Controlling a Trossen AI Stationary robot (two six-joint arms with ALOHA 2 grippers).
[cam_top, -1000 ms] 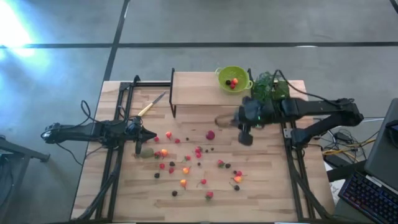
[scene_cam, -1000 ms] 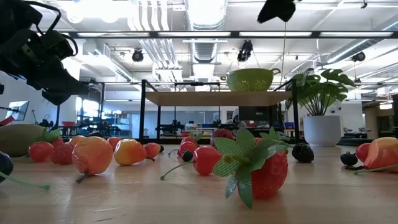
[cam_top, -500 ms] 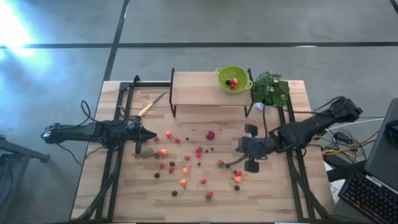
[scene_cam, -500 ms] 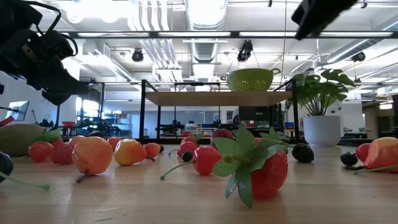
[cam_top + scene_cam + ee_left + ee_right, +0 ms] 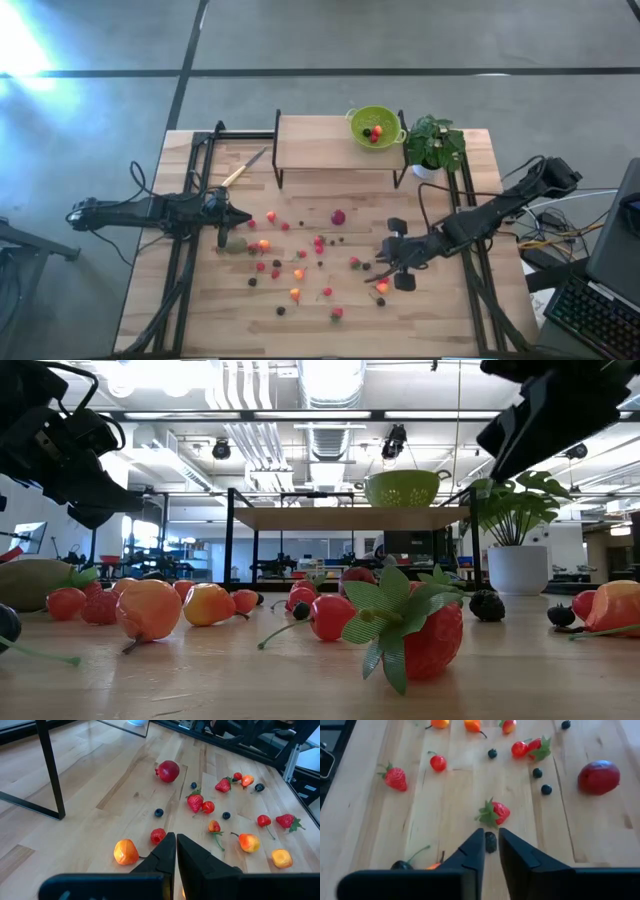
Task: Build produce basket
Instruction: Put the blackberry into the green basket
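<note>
Bench (image 5: 330, 330): pale wood planks, visible grain, satin sheen.
Shelf (image 5: 320, 142) beside plant pot (image 5: 517, 570): light wood top, thin matt black metal legs.
Pot: smooth white, glossy.
Produce basket (image 5: 374, 127) on shelf: glossy lime plastic.
Produce (image 5: 495, 813) on bench: shiny plastic skins, cloth-like leaves.
Right tool (image 5: 490, 851): matt black fingers.

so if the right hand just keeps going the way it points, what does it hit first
Probably the small dark berry lying just ahead of the right hand, between its fingertips; the strawberry comes next. Depth is hard to judge.
</note>
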